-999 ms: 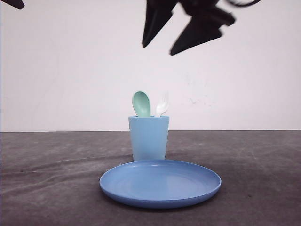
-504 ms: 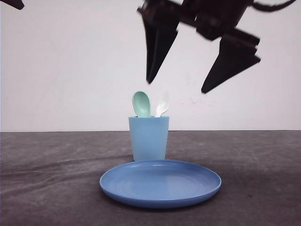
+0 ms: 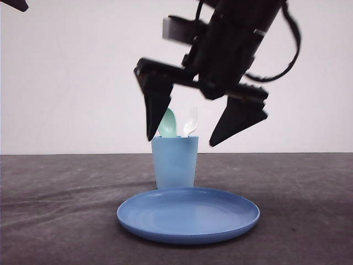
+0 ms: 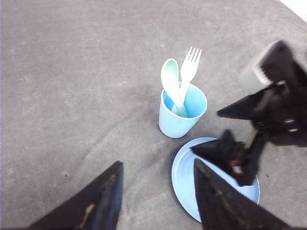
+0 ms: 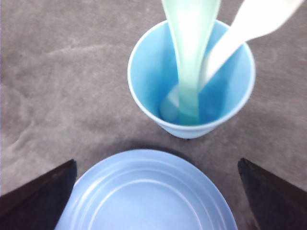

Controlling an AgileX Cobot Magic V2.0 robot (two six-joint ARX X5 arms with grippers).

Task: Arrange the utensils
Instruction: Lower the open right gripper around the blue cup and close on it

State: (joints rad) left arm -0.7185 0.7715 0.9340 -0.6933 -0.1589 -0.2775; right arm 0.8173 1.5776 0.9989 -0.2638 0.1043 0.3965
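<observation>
Reaching for the utensils in the cup

My right jaws (image 3: 185, 138) hang spread wide, empty, straddling the cup (image 3: 174, 162); spoon (image 3: 167, 122) at eleven o'clock inside it, fork (image 3: 190, 121) at one. Plate (image 3: 187, 214) lies in front on the tabletop (image 3: 55, 210). Best to centre on one handle, descend straight, then pinch gently.

A mint spoon (image 4: 171, 82) and white fork (image 4: 189, 67) stand in a blue cup (image 4: 180, 117), just beside a blue plate (image 4: 182, 175); the right gripper (image 4: 224, 132) hangs spread over it.
</observation>
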